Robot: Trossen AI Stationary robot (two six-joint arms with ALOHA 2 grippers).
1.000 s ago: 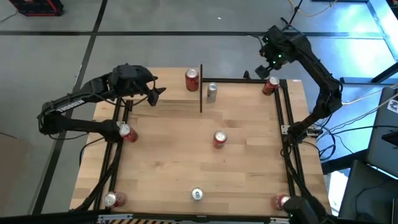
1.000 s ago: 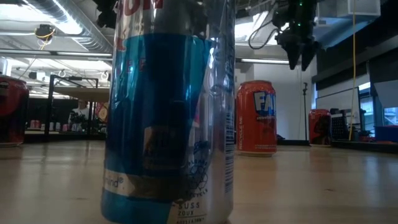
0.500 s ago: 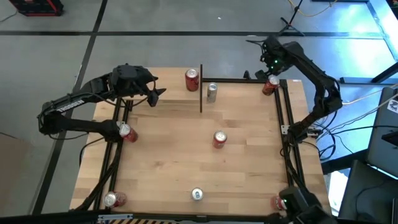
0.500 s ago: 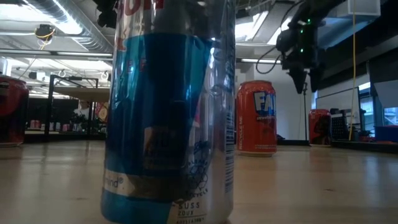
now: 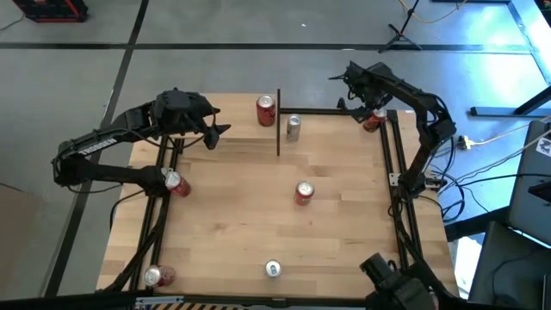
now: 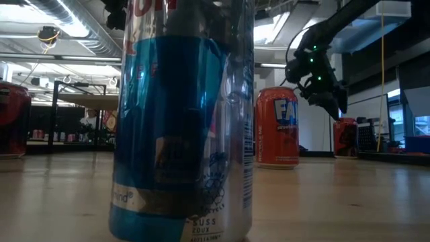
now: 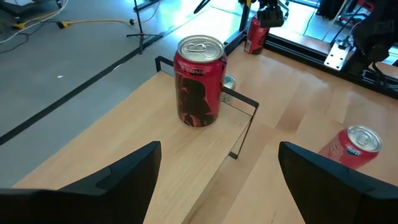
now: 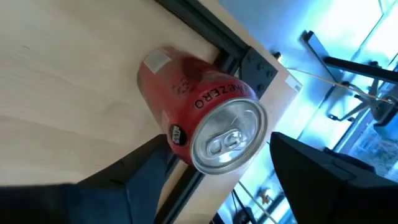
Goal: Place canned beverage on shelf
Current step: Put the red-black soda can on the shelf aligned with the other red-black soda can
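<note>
Hovering my right gripper (image 5: 360,87), fingers closing, just above the red can (image 8: 202,121) standing at the counter's (image 5: 241,224) far right corner beside the black frame. Left gripper (image 5: 215,132) hangs wide open near the far left, facing the shelf (image 7: 205,155), where another red can (image 7: 199,81) stands upright.
</note>
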